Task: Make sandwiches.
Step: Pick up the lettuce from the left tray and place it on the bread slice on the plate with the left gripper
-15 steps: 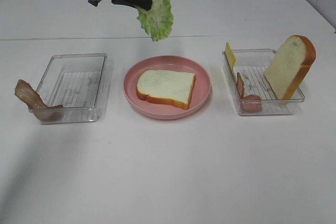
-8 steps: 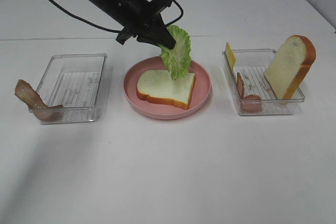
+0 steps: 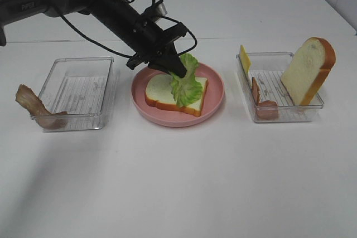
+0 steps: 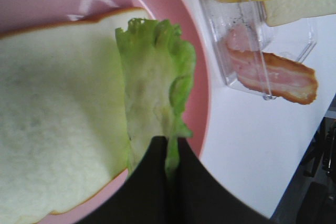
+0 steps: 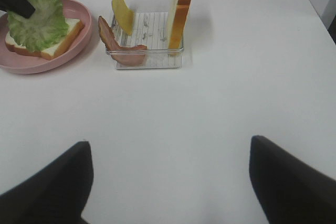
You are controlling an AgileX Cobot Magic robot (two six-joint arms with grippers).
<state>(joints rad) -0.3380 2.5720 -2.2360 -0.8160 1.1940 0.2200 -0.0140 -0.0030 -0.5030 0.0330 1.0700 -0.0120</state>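
A white bread slice with orange-brown crust lies flat on the round pink plate. My left gripper is shut on the edge of a ruffled green lettuce leaf, and the leaf's lower end rests on the bread's right half. The left wrist view shows the lettuce draped over the bread, pinched at the gripper. My right gripper is open over bare table, nothing between its fingers.
The right clear tray holds an upright bread slice, a yellow cheese slice and a bacon strip. The left clear tray has a bacon strip hanging over its front left corner.
My left arm has come down and forward with the lettuce, from high behind the plate to the bread. The leaf now touches the slice.
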